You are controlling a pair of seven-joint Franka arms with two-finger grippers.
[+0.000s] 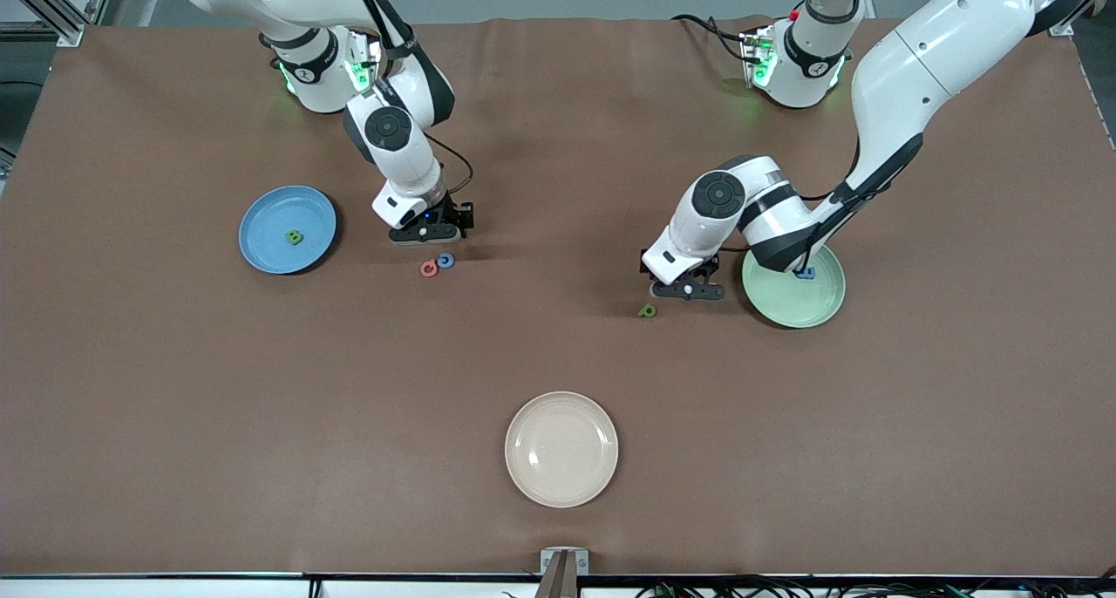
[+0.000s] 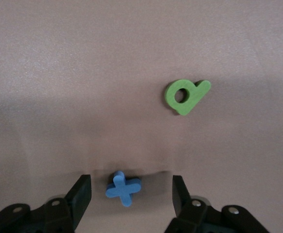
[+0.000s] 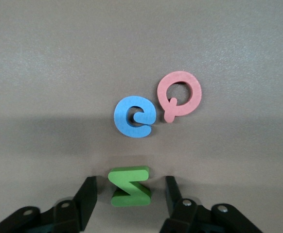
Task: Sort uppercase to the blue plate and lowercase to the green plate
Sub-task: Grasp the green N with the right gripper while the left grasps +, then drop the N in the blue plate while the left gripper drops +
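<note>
Lying flat, green p [image 2: 186, 96] stem angled away from green plate [image 1: 815, 306].

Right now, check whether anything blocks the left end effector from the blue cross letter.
Nothing visible does. The blue cross letter lies on bare table between the left end effector's open fingers; the green p sits clear of both.

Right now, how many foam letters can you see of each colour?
Green: 3 (B on the blue plate, p, Z)
Blue: 3 (blue round letter, cross, small blue letter on the green plate)
Red: 1 (red round letter)
Total: 7 in view
</note>
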